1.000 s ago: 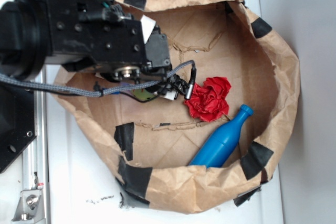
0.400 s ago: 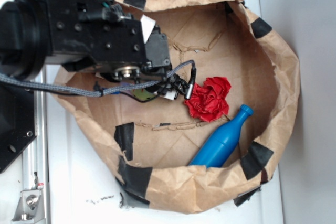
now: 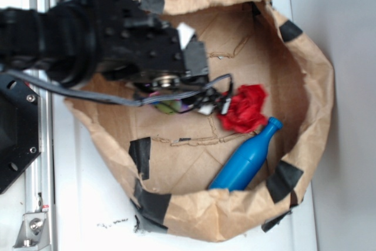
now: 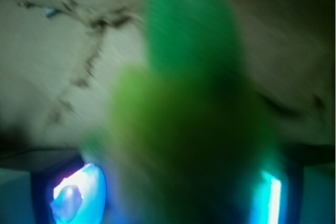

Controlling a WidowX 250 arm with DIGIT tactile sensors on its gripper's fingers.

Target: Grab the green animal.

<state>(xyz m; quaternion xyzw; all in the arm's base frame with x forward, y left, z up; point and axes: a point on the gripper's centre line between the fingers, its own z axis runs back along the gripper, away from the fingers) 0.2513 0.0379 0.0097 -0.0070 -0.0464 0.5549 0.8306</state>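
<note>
No legible writing. Green animal (image 4: 189, 129) fills wrist view, blurred, betw. finger pads (image 4: 79, 198); gripper (image 3: 176, 105) appears closed on it, inside paper bag (image 3: 305, 74) nr red rose (image 3: 244, 109); blue bottle (image 3: 247, 157) at bag's lower wall.

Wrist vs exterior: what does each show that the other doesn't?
Wrist only: the green animal up close, blurred, filling the middle of the frame between two blue-lit gripper fingers, brown paper behind it.

Exterior only: the whole paper bag with black tape patches, the red rose, the blue bottle lying on the bag floor, and the black arm reaching in from the left.

Both: the green animal, just a green sliver under the arm in the exterior view, and the bag's brown paper.
</note>
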